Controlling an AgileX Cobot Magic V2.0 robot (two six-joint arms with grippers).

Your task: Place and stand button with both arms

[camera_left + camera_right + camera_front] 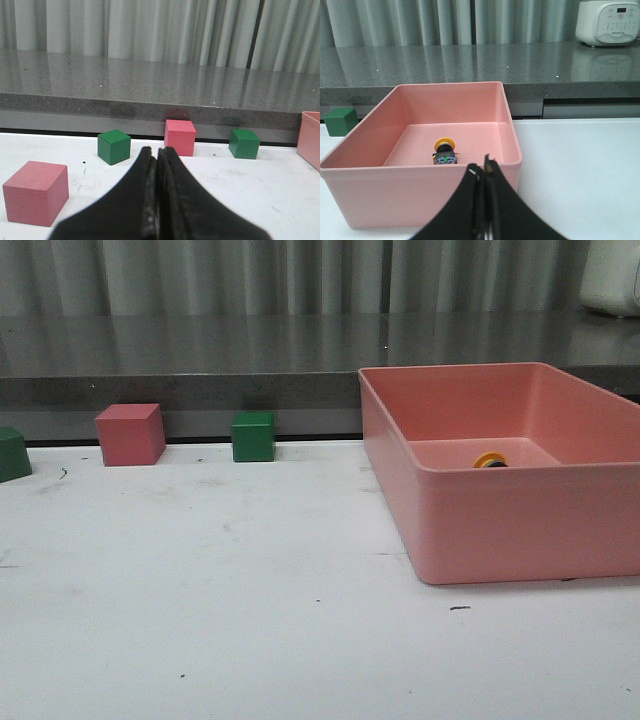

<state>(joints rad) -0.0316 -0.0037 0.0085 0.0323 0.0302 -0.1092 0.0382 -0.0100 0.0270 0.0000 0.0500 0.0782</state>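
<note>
Lying on its side, it seems, the button is seen on the pink bin floor | left gripper fingers pressed together, nothing held | right gripper fingers likewise closed, empty, positioned near the bin's front wall.

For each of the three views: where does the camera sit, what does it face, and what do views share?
Front: over the table, facing forward at the bin; no arm shows.
Left wrist: behind the shut left tool, facing cubes.
Right wrist: behind the shut right tool, facing the bin.
Shared: front and right wrist both show the button in the bin.
</note>
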